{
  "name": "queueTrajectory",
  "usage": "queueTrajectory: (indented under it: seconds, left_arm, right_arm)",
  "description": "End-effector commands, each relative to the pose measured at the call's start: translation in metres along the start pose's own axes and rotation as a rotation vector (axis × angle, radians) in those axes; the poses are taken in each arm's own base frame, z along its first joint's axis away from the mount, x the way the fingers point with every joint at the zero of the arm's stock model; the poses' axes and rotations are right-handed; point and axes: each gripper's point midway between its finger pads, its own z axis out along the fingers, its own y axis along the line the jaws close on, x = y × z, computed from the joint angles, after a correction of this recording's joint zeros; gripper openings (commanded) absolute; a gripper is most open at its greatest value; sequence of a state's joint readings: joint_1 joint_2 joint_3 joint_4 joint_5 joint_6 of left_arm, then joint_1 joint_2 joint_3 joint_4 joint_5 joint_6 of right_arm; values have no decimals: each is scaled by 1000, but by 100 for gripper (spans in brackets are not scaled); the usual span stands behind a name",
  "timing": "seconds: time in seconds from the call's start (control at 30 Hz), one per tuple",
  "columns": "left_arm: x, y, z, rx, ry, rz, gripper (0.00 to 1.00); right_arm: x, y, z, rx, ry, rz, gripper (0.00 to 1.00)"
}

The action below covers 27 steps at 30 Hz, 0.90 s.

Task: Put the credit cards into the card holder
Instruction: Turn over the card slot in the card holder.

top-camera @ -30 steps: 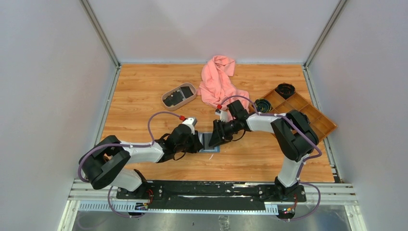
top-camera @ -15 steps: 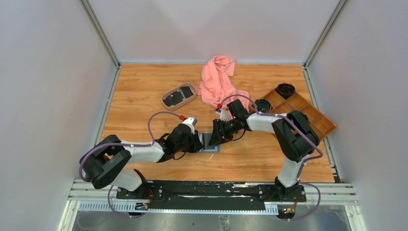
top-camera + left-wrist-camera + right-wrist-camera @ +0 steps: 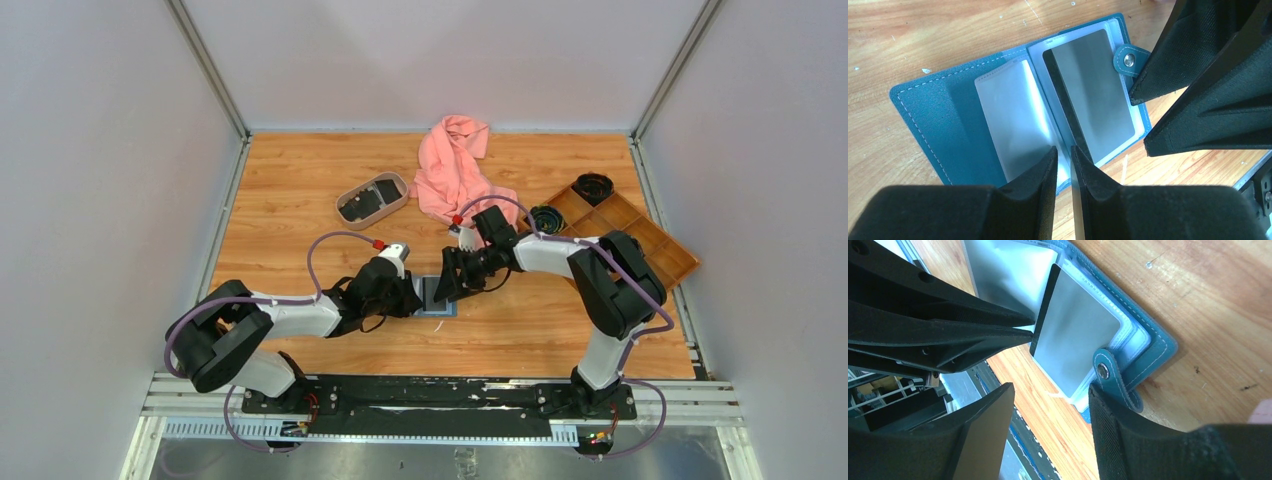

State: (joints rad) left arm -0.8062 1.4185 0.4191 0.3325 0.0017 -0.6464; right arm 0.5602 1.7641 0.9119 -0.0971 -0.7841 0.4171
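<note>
The teal card holder (image 3: pixel 437 295) lies open on the wood between both grippers, clear inner pockets up (image 3: pixel 923 110) (image 3: pixel 1158 347). A grey-faced credit card (image 3: pixel 1093 95) (image 3: pixel 1073 340) with a black edge lies slanted over its right-hand pockets. The card's near corner lies beside my left gripper (image 3: pixel 1063 150) (image 3: pixel 412 297), which is nearly shut with nothing between its fingers. My right gripper (image 3: pixel 1050 387) (image 3: pixel 445 285) stands open at the clasp side, nothing between its fingers. One of its fingers (image 3: pixel 1128 430) touches the tab clasp (image 3: pixel 1108 375).
An oval beige tray (image 3: pixel 345 200) with black cards sits at the back left. A pink cloth (image 3: pixel 455 170) lies behind the grippers. A brown wooden compartment tray (image 3: pixel 680 262) with round black things stands at the right. The table's front edge is close by (image 3: pixel 1013 450).
The right gripper's jaws have spread wider and it has edged slightly left toward the card holder. The left gripper and the card have stayed where they were.
</note>
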Motion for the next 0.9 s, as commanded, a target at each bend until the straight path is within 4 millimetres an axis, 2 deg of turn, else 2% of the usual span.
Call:
queueTrajectory:
  seconds: [0.0,0.4,0.57,0.73,0.87]
  left_arm:
    - [37,32,-2,-107,128,15,22]
    - [34,30,-3,-100,120,17,22]
    - [28,19,-8,-47,109,-3,24]
    - [14,5,-17,20,70,-29,29]
    - [6,-6,-24,80,58,-22,45]
  right_arm:
    - [4,-20,2,69,15,18,61]
    - [-2,22,0,-167,1,19,53]
    - [-5,26,-4,-201,-9,26,51]
    - [-7,29,-7,-225,-18,32,49]
    - [-8,29,-6,-237,-16,51,48]
